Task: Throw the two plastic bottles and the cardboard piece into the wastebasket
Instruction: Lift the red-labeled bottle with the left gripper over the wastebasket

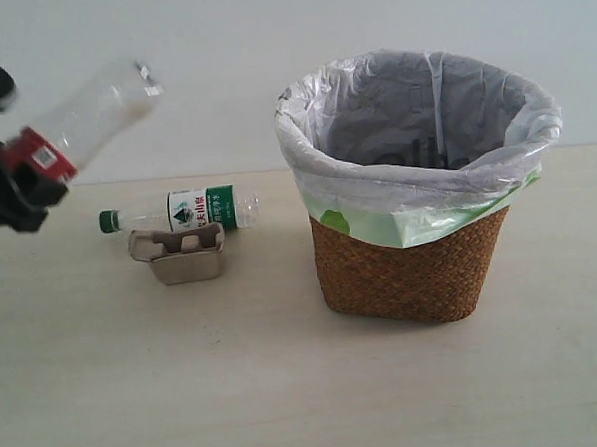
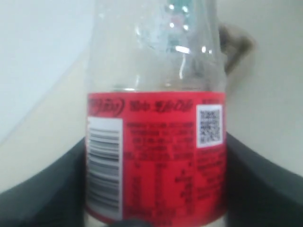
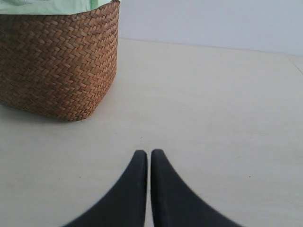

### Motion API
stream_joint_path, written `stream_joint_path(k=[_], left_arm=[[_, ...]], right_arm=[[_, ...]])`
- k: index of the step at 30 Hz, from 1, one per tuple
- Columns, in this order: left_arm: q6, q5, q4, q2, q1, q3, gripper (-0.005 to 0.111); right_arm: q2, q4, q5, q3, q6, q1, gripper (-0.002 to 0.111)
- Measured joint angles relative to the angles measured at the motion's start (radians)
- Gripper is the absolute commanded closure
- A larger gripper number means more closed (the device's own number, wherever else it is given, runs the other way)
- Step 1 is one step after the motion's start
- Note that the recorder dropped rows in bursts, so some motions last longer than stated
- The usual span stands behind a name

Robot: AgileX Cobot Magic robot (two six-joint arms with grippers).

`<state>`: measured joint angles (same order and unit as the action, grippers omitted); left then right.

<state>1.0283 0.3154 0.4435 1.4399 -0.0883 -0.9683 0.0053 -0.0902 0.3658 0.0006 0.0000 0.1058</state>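
The left end effector (image 1: 24, 183) grips the red-label bottle (image 1: 93, 119) by its label and holds it tilted above the worktop's (image 1: 287, 384) left edge. The right end effector (image 3: 149, 161) is closed and empty beside the wastebasket (image 1: 411, 268), which stands toward the far edge. The green-label bottle (image 1: 193, 209) lies on its side just behind the cardboard piece (image 1: 180, 252), far-left.

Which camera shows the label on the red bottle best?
The left wrist view: the red label fills the frame, barcode and QR code visible. The exterior view shows most of the bottle but its label small. The right wrist view misses it.
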Motion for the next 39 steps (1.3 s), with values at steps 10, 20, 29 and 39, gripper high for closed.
stream_joint_path(k=[10, 20, 29, 39], left_arm=[[-0.393, -0.293, -0.005, -0.171, 0.020, 0.000, 0.103], [-0.553, -0.230, 0.079, -0.124, 0.323, 0.000, 0.103], [-0.587, -0.170, -0.138, -0.063, 0.505, -0.016, 0.103], [-0.663, -0.066, -0.279, -0.049, 0.565, -0.110, 0.103]], right_arm=[[0.000, 0.000, 0.000, 0.000, 0.000, 0.000, 0.108], [0.000, 0.000, 0.000, 0.000, 0.000, 0.000, 0.108], [0.000, 0.000, 0.000, 0.000, 0.000, 0.000, 0.108], [0.000, 0.000, 0.000, 0.000, 0.000, 0.000, 0.108]])
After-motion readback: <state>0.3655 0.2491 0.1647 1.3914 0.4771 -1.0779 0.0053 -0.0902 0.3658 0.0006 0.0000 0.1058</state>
